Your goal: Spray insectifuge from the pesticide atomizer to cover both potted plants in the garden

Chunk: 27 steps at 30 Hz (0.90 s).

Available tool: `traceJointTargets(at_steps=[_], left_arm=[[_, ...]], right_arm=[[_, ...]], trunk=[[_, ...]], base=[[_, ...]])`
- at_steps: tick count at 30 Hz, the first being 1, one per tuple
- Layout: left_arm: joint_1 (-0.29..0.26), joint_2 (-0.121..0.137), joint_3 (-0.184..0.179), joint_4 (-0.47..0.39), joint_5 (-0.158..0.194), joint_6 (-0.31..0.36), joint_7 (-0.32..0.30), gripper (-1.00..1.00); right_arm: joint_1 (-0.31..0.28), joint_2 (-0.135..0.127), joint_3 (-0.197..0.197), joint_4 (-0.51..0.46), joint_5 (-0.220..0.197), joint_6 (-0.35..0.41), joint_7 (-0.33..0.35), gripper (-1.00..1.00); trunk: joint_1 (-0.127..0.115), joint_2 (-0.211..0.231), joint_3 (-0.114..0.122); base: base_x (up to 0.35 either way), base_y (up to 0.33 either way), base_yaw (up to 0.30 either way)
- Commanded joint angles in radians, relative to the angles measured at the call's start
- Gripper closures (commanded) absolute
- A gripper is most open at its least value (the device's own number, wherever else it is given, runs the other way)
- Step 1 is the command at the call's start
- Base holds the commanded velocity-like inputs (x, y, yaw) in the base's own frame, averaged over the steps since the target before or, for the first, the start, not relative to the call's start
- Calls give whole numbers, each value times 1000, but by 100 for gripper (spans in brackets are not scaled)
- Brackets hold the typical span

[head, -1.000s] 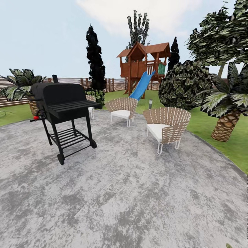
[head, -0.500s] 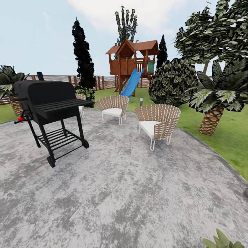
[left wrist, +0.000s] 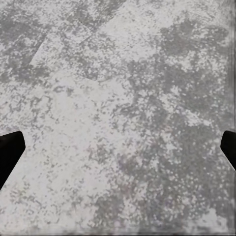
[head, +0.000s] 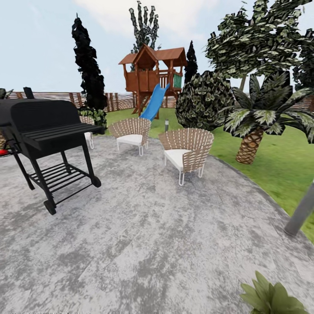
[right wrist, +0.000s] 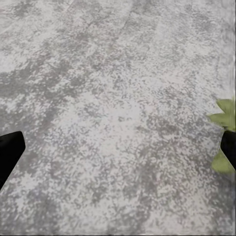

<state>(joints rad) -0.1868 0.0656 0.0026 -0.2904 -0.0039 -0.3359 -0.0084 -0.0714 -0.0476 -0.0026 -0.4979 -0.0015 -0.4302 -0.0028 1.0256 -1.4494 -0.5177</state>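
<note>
Potted plant (head: 270,298): pointed green leaves at patio (head: 152,235) edge

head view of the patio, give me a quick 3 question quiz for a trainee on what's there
1. True or false: the black grill stands on the grey stone patio.
2. Multiple choice: what colour is the slide on the wooden playhouse? A) red B) blue C) yellow
3. Fill in the blank: the three wicker chairs on the patio have ____ seat cushions.

Key
1. True: its legs and wheels rest on the stone.
2. B: the slide is blue.
3. White.
</note>
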Motion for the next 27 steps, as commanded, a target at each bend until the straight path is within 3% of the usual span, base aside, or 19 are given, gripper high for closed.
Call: traceJointTargets(at_steps=[1, 5, 12, 18, 27], left_arm=[[0, 1, 0, 0, 0, -3, -1, -100], [-1, 2, 0, 0, 3, -3, -1, -100], [-2, -2, -8, -18, 2, -5, -2, -100], [-13, -18, -3, -100, 3, -3, -1, -100], [-2, -4, 1, -69, 4, -5, -1, -100]], right_arm=[[-1, 0, 0, 1, 0, -3, 0, -100], [-1, 0, 0, 1, 0, -3, 0, -100], [-1, 0, 0, 21, -2, -2, 0, -100], [-1, 0, 0, 24, -2, -4, 0, -100], [-1, 0, 0, 24, -2, -4, 0, -100]], trunk=[[-1, -1, -2], [-1, -1, -7], [-1, -1, -17], [-1, -1, -24], [-1, -1, -36]], base=[[-304, 16, -191], [-265, 76, -191], [-12, 5, -191], [0, 0, -191], [0, 0, -191]])
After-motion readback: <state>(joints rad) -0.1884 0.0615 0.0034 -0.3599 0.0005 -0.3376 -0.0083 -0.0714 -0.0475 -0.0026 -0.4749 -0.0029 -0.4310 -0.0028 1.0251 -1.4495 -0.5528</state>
